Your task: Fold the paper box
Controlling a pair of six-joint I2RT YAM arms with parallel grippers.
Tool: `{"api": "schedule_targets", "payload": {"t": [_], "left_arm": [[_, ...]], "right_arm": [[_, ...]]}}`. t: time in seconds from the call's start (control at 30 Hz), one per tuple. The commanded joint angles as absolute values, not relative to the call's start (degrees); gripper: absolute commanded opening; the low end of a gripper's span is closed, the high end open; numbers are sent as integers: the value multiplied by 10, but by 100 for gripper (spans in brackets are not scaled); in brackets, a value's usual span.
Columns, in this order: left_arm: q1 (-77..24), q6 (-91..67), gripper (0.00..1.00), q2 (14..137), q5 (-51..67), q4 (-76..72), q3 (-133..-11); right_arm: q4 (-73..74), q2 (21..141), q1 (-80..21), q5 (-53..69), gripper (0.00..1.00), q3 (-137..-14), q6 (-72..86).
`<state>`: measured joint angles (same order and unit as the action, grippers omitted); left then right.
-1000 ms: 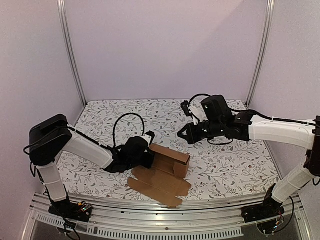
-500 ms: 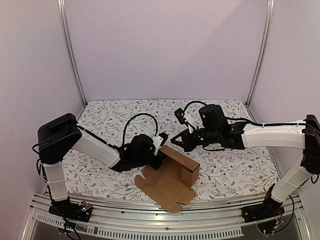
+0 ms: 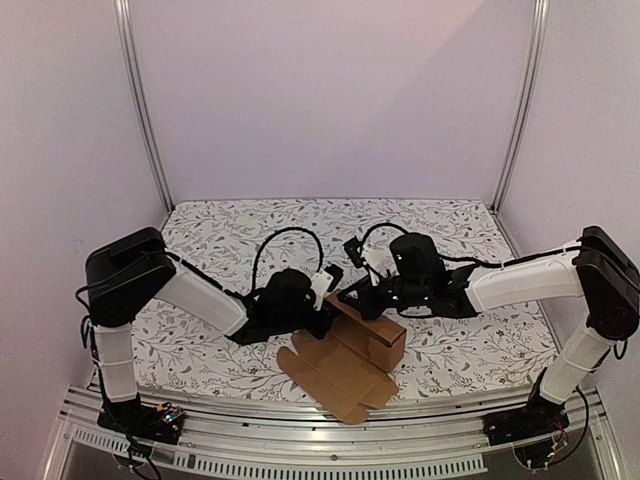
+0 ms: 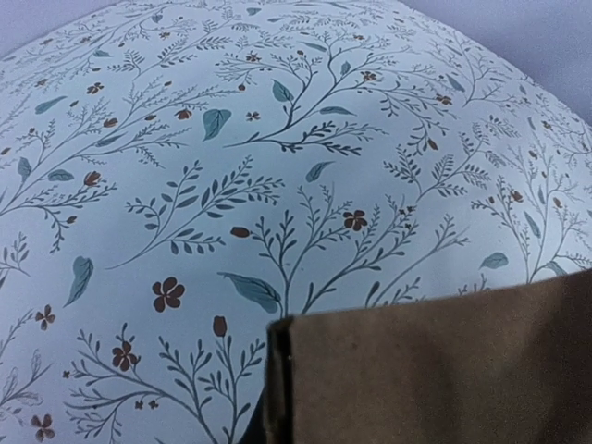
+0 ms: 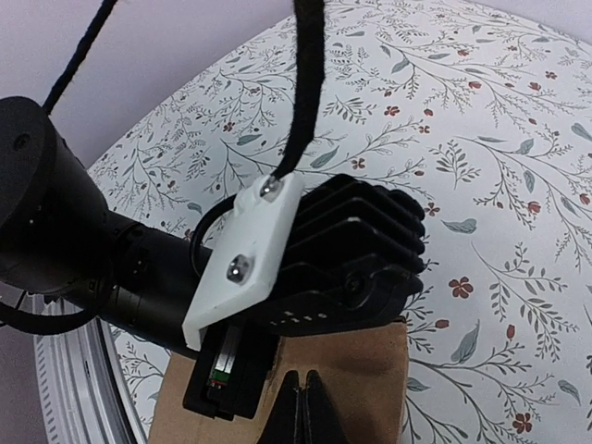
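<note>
left gripper is clamped on the upright wall of the paper box lying near the counter front edge, and right gripper, fingers together, should push slowly along the crease.

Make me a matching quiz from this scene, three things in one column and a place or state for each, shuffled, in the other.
Things:
1. left end effector
2. right end effector
3. paper box

Places or states:
A. partly folded, flat flaps spread toward the near edge of the table
B. shut on the box's left end
C. shut, tips over the box's upright far wall

Pairs: 1-B, 2-C, 3-A
</note>
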<state>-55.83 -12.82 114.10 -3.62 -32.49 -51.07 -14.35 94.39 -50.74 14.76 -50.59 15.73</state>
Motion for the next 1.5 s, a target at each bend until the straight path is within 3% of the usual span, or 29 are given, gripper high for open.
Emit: {"api": "schedule_targets", "payload": {"t": [0.0, 0.3, 0.67, 0.93, 1.07, 1.47], "left_arm": [[-574, -108, 1, 1162, -26, -326, -506], [-574, -101, 15, 1169, -20, -408, -471], [-574, -121, 18, 1186, -8, -502, -443], [-574, -109, 10, 1200, -10, -519, -464], [-574, -106, 1, 1208, -12, -523, -473], [-575, -84, 0, 1181, -31, -473, -493]], "right_arm": [[-183, 973, -511, 114, 0, -492, 154], [-189, 976, -525, 82, 0, -449, 152], [-183, 952, -525, 79, 0, -423, 163], [-169, 936, -525, 80, 0, -424, 167], [-164, 932, -525, 79, 0, -424, 169], [-137, 919, -525, 64, 0, -448, 178]]}}
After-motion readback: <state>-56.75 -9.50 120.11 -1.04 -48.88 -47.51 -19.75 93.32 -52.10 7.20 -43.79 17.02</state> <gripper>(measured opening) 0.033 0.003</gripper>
